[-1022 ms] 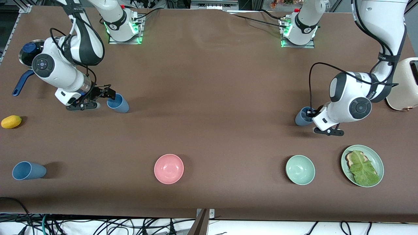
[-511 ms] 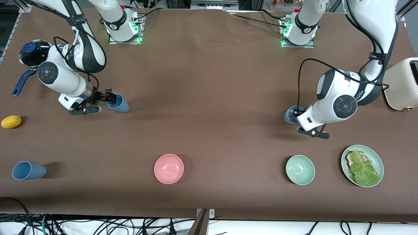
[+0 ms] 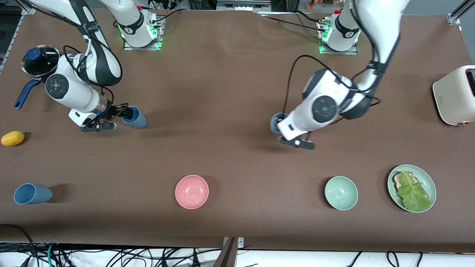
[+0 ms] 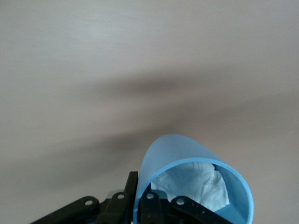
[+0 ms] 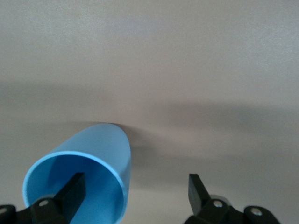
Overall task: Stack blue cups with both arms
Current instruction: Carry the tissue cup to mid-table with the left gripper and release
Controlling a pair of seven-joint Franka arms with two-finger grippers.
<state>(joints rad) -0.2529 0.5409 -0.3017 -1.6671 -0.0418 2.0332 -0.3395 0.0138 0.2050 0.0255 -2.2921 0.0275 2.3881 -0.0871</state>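
My left gripper [image 3: 281, 128] is shut on the rim of a blue cup [image 3: 275, 122] and holds it in the air over the middle of the table. In the left wrist view this cup [image 4: 187, 154] has a white patch inside, and the left gripper [image 4: 141, 192] has one finger outside the wall and one inside. My right gripper [image 3: 120, 112] is open at a second blue cup [image 3: 135, 117] toward the right arm's end. In the right wrist view one finger [image 5: 74, 186] is inside that cup [image 5: 100, 149] and the other stands well apart. A third blue cup [image 3: 32, 194] stands upright near the front camera.
A lidded pot [image 3: 39, 60] with a blue handle and a yellow fruit [image 3: 13, 138] lie at the right arm's end. A pink bowl [image 3: 192, 191], a green bowl [image 3: 341, 193] and a green plate [image 3: 430, 181] with lettuce lie nearer the front camera. A cream toaster [image 3: 455, 95] stands at the left arm's end.
My left arm has carried its blue cup from the left arm's end toward the middle of the table. My right gripper has stayed at its cup, shifting only slightly.
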